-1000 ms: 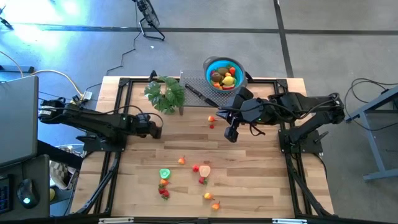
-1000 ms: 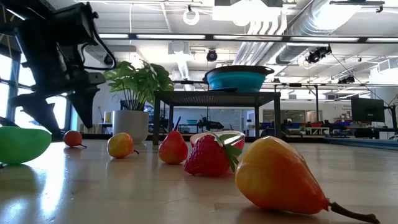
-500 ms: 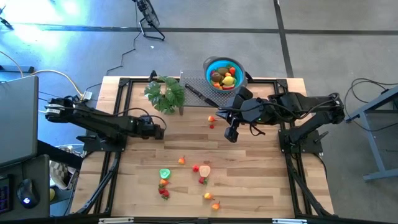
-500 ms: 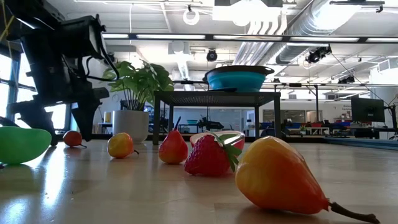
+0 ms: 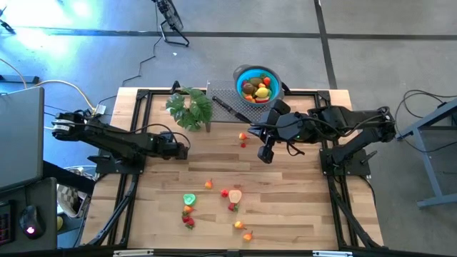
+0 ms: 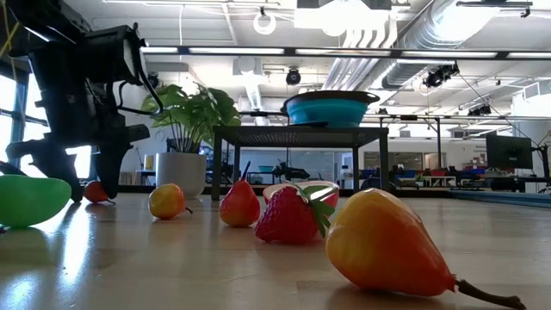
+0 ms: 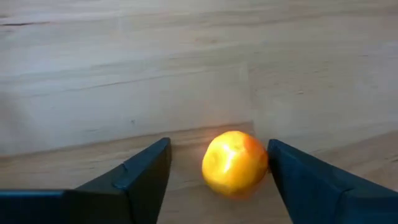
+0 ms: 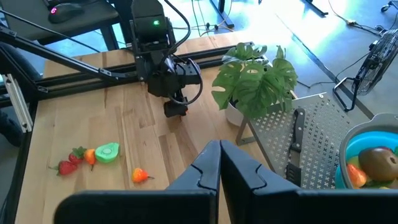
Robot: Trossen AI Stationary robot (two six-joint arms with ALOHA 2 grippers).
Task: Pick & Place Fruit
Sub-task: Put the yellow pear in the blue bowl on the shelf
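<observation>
left gripper [image 7: 214, 171] straddles a small orange fruit [image 7: 235, 162] on the wooden table [image 5: 300, 193], fingers apart, not clamped.
the round fruit sits between the fingers, closer to one, showing no clear long axis. farther right, the right gripper [image 8: 219, 163] hangs above the table with fingers pressed together, empty. at the far edge, the blue bowl [image 5: 246, 73] holds a yellow lemon [image 5: 262, 92], a brown kiwi [image 5: 249, 88] and red pieces.

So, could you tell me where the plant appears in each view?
High view: plant at the table's far edge, left of the blue bowl.
Low view: left of centre, blue bowl to its right.
Left wrist view: not in it.
Right wrist view: next to the rack holding the blue bowl.
Shared landmark: the blue bowl.
</observation>
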